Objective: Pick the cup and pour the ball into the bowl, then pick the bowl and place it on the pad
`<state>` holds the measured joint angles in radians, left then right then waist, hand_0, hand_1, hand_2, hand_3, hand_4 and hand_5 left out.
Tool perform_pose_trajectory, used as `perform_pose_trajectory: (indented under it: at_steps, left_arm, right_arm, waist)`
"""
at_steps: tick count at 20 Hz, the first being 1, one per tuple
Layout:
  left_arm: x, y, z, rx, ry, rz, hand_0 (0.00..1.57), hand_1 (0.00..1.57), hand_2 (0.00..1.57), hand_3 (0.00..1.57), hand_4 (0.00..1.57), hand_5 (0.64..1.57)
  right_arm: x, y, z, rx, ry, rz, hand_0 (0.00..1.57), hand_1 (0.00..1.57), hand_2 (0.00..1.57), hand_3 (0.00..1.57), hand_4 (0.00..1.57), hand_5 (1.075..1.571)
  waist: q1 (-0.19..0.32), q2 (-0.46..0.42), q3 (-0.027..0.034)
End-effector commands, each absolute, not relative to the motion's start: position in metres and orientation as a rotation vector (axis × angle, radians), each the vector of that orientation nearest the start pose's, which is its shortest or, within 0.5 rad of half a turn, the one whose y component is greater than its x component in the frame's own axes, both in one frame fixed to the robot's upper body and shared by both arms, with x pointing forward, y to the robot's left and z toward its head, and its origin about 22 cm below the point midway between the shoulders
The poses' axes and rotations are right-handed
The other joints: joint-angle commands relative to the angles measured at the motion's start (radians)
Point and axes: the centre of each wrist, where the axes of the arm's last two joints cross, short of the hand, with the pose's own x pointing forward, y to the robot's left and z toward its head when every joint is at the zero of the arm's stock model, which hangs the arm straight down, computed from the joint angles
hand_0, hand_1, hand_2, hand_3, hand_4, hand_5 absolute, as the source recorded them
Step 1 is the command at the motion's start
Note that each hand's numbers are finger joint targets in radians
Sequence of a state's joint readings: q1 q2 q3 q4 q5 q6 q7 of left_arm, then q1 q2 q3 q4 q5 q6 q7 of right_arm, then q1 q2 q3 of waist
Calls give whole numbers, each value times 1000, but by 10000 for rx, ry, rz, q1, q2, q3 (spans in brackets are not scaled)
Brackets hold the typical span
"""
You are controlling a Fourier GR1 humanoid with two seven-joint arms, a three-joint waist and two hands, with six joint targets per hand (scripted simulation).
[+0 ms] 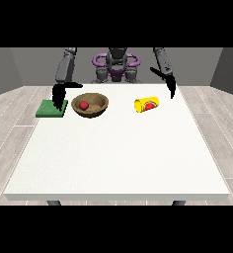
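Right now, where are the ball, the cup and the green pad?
ball (83, 105), front view, its red top inside the bowl
cup (147, 105), front view, its yellow side
pad (49, 110), front view, its green top

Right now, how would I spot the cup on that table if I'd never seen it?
Start at the white table and find the brown bowl at its far side. Just to the view's right of it lies the cup, tipped on its side: the only yellow thing, with a red patch.

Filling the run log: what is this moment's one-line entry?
ball: in bowl | cup: on its side, unheld | bowl: beside pad, not on it
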<state>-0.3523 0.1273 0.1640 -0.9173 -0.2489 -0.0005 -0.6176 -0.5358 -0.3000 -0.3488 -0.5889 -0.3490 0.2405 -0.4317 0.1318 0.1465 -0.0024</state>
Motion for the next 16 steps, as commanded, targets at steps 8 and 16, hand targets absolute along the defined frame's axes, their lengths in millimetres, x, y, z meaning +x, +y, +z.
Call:
perform_pose_trajectory:
  at_steps: [8, 16]
  left_arm:
    - [320, 248, -20, 1407, -19061, -3745, 0, 0, 0, 0, 0, 699]
    - [334, 266, 8, 1609, -20326, -4144, 0, 0, 0, 0, 0, 683]
  right_arm:
    - [348, -320, -58, 890, -16103, -4462, 0, 0, 0, 0, 0, 1570]
    - [345, -306, -72, 464, -15071, -5143, 0, 0, 0, 0, 467, 1551]
  waist:
    - [694, 559, 34]
    - [1055, 1811, 27]
